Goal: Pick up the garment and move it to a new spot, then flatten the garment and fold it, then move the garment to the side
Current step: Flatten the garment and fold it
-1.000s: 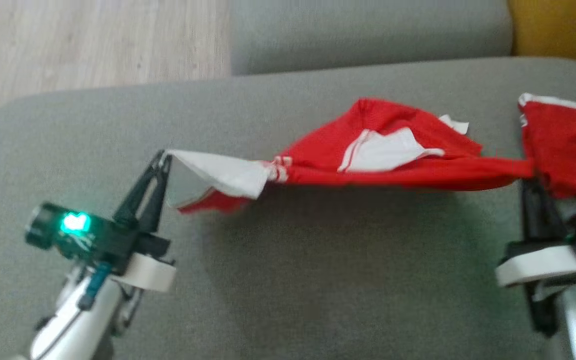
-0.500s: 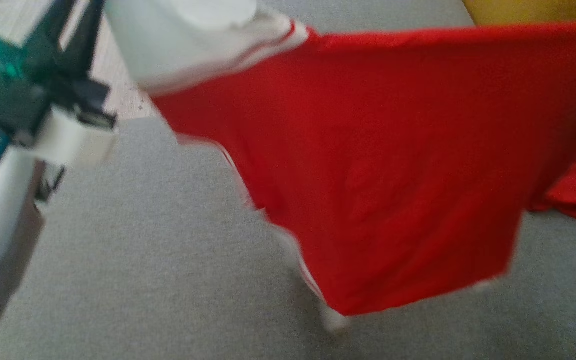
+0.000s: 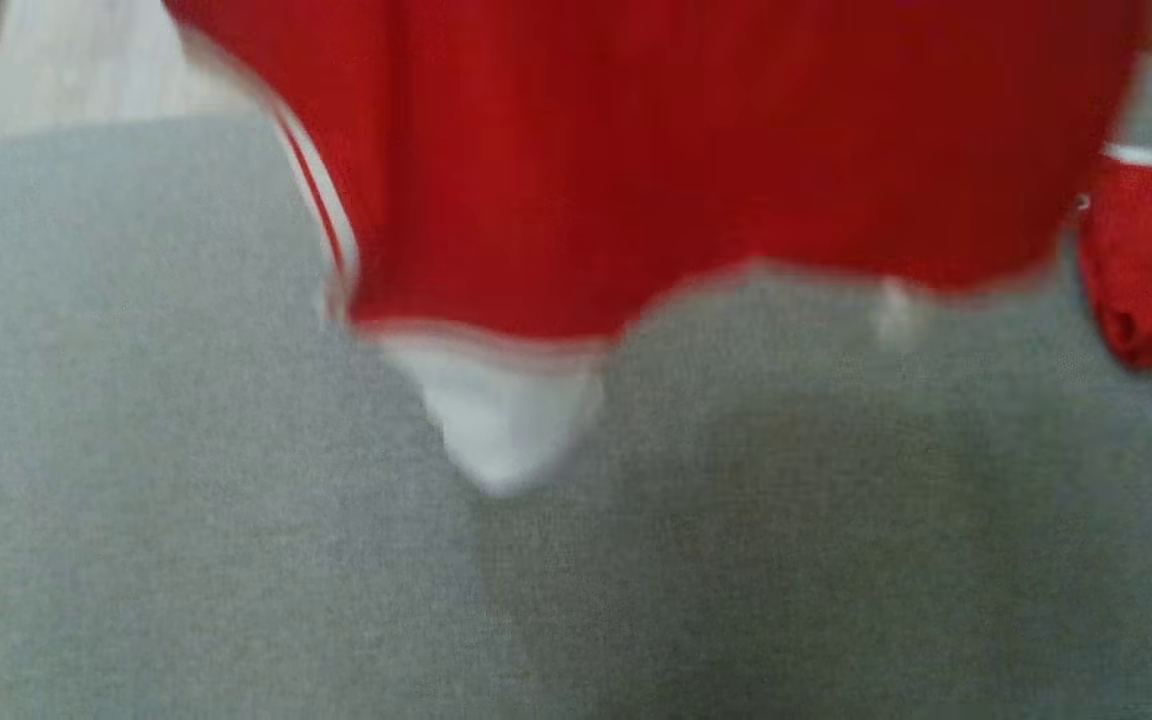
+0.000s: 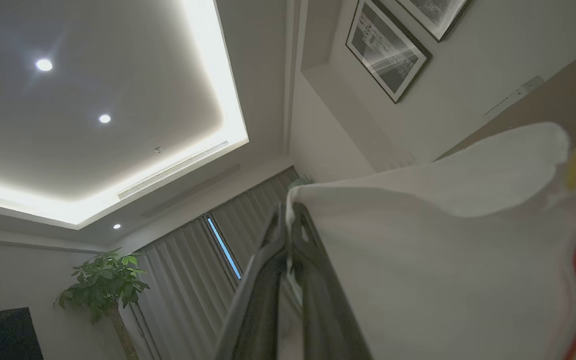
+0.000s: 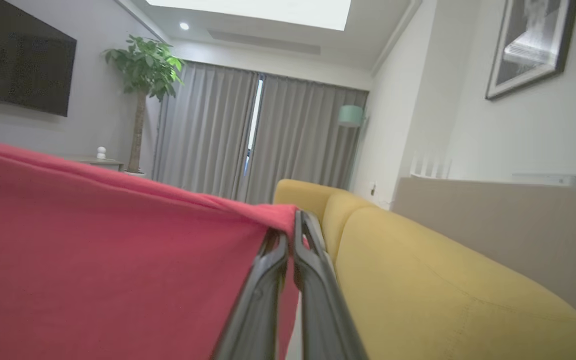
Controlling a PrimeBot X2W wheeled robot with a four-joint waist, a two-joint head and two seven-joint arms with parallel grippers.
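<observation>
A red garment (image 3: 656,150) with white trim hangs spread across the top of the head view, above the grey cushion (image 3: 236,560). Its lower hem ends in a blurred white flap (image 3: 501,420). In the left wrist view my left gripper (image 4: 288,220) is shut on the garment's white part (image 4: 443,260), fingers pointing up toward the ceiling. In the right wrist view my right gripper (image 5: 290,225) is shut on the garment's red edge (image 5: 118,260), which stretches off to the left.
A second red piece of cloth (image 3: 1151,270) with a white edge lies on the cushion at the right. A yellow sofa (image 5: 443,280) stands beside my right gripper. Pale wood floor (image 3: 86,70) shows past the cushion's far left edge.
Both grippers have lifted the garment from a stretched strip low over the cushion to a hanging sheet. The arms have risen out of the head view, and the hem has swung higher.
</observation>
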